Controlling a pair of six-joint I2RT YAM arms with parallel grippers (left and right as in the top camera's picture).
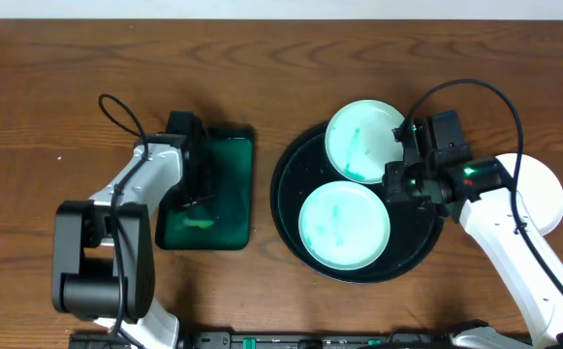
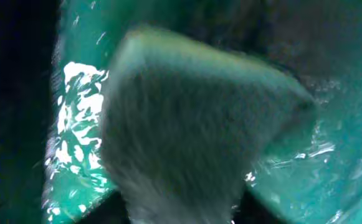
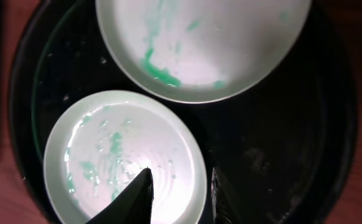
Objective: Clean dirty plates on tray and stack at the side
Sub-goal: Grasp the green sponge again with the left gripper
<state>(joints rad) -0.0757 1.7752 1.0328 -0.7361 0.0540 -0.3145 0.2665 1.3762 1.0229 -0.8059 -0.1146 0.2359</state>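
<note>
The black round tray [image 1: 286, 194] holds two white plates with teal smears: a far plate [image 1: 363, 141] and a near plate [image 1: 344, 228]. A third white plate [image 1: 545, 194] lies on the table at the right, partly under my right arm. My right gripper [image 1: 395, 184] is part open, well above the black tray. In the right wrist view the right gripper [image 3: 181, 193] has one finger over the near plate [image 3: 106, 149] and one outside its rim, with the far plate [image 3: 218, 43] and the tray [image 3: 280, 143] beyond. My left gripper [image 1: 192, 189] is opening on a grey sponge [image 2: 187, 124].
A dark green rectangular tray [image 1: 228, 165] stands left of the black tray. It holds teal liquid [image 2: 330, 155], and the sponge is down in it. Bare wooden table surrounds both trays.
</note>
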